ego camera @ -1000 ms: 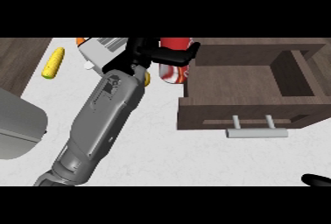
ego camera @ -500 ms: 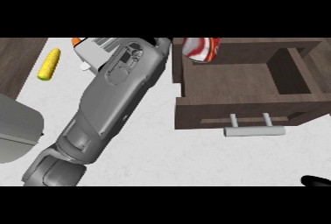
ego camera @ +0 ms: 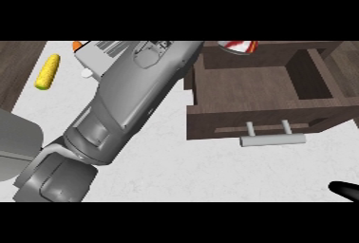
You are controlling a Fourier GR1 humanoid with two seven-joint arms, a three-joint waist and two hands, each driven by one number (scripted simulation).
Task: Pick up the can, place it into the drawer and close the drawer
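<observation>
1. Stretching up the counter [ego camera: 175, 166], my left forearm [ego camera: 112, 114] runs out past the top edge, so I cannot tell how that hand's fingers stand.
2. Red and white, the can [ego camera: 237, 46] shows at the top edge, over the back wall of the open drawer [ego camera: 245, 85].
3. Only a black tip of my right hand [ego camera: 345, 191] shows at the lower right; its fingers I cannot tell.
4. An ear of corn [ego camera: 48, 72] lies far left.

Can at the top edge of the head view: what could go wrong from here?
The can shows only partly, at the drawer's back wall, so it might catch the wall or land behind it. The left hand is out of sight beyond the forearm, so the grip cannot be checked. The drawer's handle juts forward; the lowering arm might nudge the drawer.
</observation>
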